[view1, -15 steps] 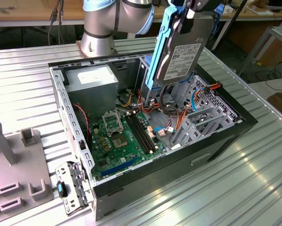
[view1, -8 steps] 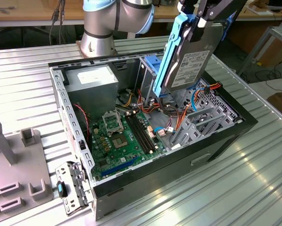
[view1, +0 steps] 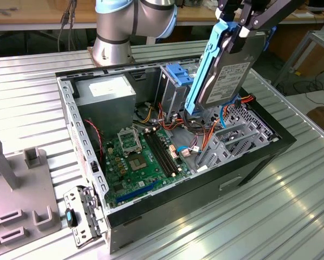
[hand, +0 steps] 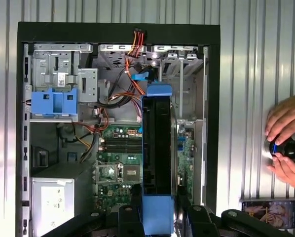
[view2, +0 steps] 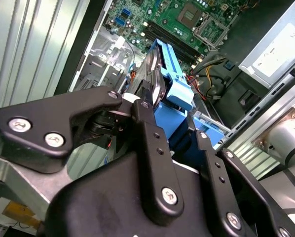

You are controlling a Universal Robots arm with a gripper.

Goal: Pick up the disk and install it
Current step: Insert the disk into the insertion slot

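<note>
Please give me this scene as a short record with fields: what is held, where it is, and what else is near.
gripper: shut on the disk, at its upper end
disk pose: steeply tilted, held in the air over the open computer case
install: not yet done
blue bracket: on the grey drive cage, apart from the disk
person: hands on a black knob beside the case

Disk (view1: 222, 70), exterior view: upper end covered by the clamping fingers (view1: 259, 19), gripper (view1: 239, 31) itself cut off by the picture's top edge. Motherboard (hand: 119, 170), first wrist view: a strip hidden behind the edge-on disk. Person's hands (hand: 287, 143), same view: cut off at the picture's edge, the dark knob (hand: 285, 149) beneath them largely covered.
</note>
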